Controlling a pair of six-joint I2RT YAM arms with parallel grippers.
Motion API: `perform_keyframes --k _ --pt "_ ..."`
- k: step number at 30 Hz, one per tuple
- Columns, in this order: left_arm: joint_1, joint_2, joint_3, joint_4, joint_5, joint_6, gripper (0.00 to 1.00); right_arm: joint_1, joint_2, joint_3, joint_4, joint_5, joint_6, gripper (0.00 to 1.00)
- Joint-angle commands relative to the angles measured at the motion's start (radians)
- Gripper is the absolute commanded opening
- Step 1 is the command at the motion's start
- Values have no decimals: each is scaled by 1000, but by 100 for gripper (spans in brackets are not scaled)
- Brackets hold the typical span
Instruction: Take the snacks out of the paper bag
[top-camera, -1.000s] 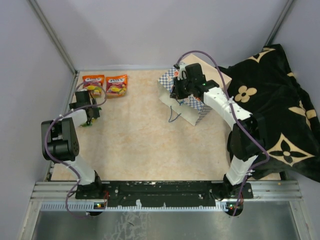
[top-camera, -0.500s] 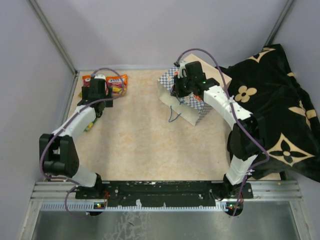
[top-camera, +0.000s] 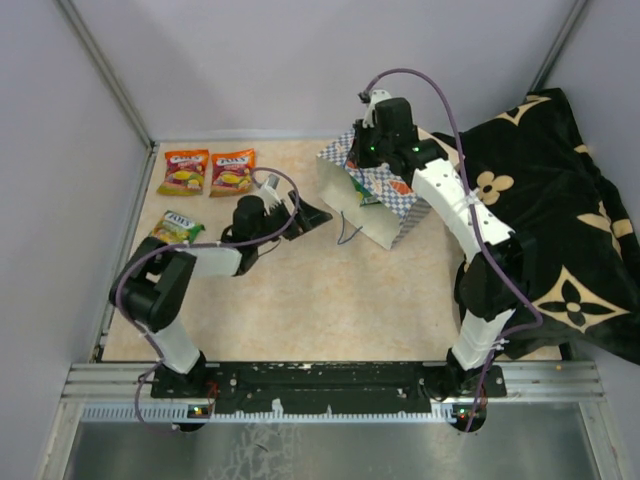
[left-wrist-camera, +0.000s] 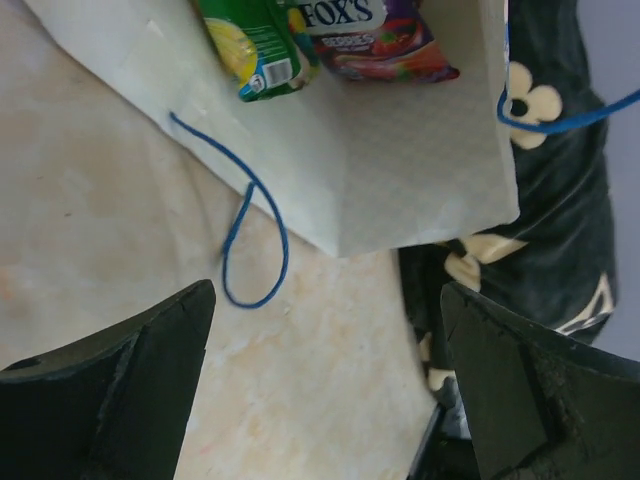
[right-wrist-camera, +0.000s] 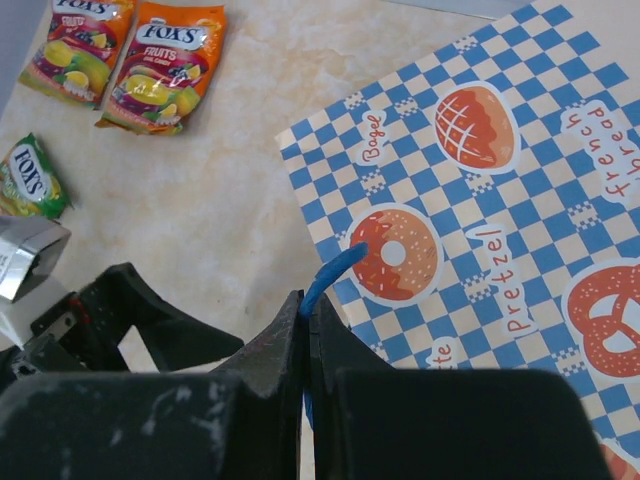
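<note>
The bag (top-camera: 392, 203) lies on its side at the far middle of the tabletop (top-camera: 300, 300), mouth facing left. The right fingers (right-wrist-camera: 270, 350) are clenched on its blue cord (right-wrist-camera: 325, 275). The left fingers (left-wrist-camera: 130, 400), released and spread wide, face the mouth, where a green packet (left-wrist-camera: 245, 45) and a purple packet (left-wrist-camera: 375, 35) lie inside. Two orange packets (top-camera: 186, 170) and a loose green one (top-camera: 176, 226) lie far left

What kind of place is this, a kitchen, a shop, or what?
Probably a robotics lab test cell: plain grey walls box in a small tabletop, two robot arms are bolted to a metal rail, and a paper bag and candy packets look like props.
</note>
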Motion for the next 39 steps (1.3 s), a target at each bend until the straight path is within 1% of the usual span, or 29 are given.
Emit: perform_keyframes --k 1,3,7,12,15,16,19,23,27,34,39 --pt "-40 168 65 427 -58 -295 100 4 -58 31 34 72 59 0" --pt "-64 256 116 464 -123 -335 100 4 -70 19 36 76 65 0" --pt "-101 377 230 407 -266 -355 99 4 -92 -9 32 78 62 0" --pt "-128 470 327 384 -410 -336 99 4 -107 -60 44 69 43 0" --pt "-139 509 369 390 -464 -317 98 4 -107 -82 53 56 38 0" --pt "-142 522 386 388 -474 -309 98 4 -137 -88 55 52 37 0" --pt "-155 564 447 341 -481 -292 98 4 -140 -93 57 52 37 0" --pt "-184 586 507 219 -522 -284 96 3 -152 -106 64 70 43 0" --pt "-216 606 533 114 -568 -345 94 -4 -157 -107 68 83 52 0" --pt "-254 672 641 -17 -615 -371 91 -8 -159 -88 56 81 54 0" --pt "-262 714 716 -106 -660 -388 85 -10 -171 -98 55 82 54 0"
